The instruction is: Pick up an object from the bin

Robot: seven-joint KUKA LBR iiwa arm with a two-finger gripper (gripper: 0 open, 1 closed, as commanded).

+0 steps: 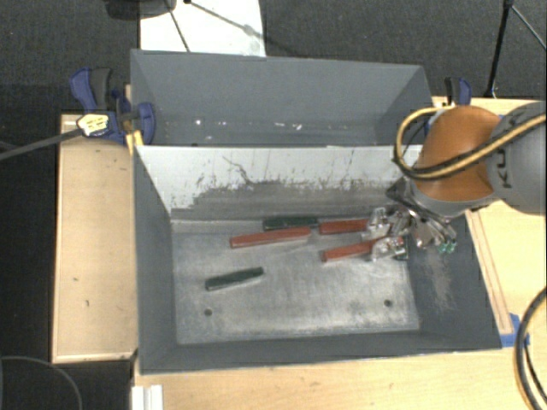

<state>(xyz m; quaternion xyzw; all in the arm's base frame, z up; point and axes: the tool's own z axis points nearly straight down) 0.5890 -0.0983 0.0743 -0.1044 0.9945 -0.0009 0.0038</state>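
Note:
My gripper (pixel 382 236) is low at the right side of the bin floor, its metal fingers at the right ends of two reddish-brown sticks. One reddish-brown stick (pixel 344 252) lies just left of the fingertips and touches them. Another short one (pixel 342 226) lies a little farther back. I cannot make out whether the fingers are round either stick. A dark green stick (pixel 289 223) lies just left of that one.
A longer reddish-brown stick (pixel 267 238) lies mid-floor, and a dark green stick (pixel 234 279) lies alone at the front left. The orange cover and cables on the wrist hang over the bin's right wall.

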